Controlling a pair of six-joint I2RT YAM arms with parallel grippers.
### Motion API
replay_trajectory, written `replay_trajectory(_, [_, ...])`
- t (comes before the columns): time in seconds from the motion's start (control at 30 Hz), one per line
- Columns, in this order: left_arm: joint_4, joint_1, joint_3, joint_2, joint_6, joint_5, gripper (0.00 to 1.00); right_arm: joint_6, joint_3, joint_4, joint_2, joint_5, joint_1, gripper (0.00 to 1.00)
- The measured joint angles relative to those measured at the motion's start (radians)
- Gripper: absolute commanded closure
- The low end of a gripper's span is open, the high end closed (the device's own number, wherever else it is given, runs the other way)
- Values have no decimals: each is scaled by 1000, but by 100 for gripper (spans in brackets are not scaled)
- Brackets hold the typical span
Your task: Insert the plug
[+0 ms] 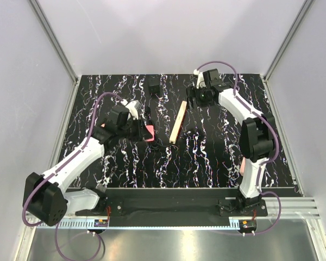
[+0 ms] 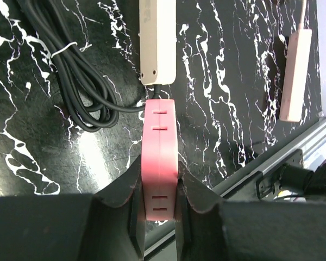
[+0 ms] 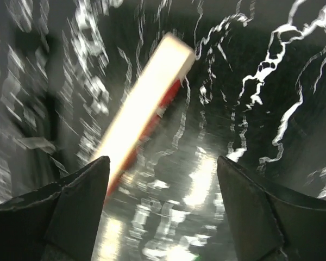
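Clamping pink flat plastic block (image 2: 160,136) in left pincer (image 2: 160,190); right pincer (image 3: 163,174) apart, blurred cream power strip (image 3: 146,103) just ahead-left.

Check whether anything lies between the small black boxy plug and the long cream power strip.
Nothing visible does: only bare marbled tabletop separates the small black boxy plug from the long cream power strip. The left gripper, shut on a pink block, sits off that path, left of the strip's near half.
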Motion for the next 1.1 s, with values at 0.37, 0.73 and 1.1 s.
replay_trajectory(0.37, [-52, 21, 7, -2, 89, 82, 100, -828, -255, 69, -90, -109, 45, 8])
replay_trajectory(0.73, [-85, 177, -5, -1, 80, 108, 100, -1194, -304, 198, -85, -69, 164, 9])
replay_trajectory(1.1, [-96, 272, -20, -42, 60, 117, 100, -1417, -311, 247, 12, 11, 216, 14])
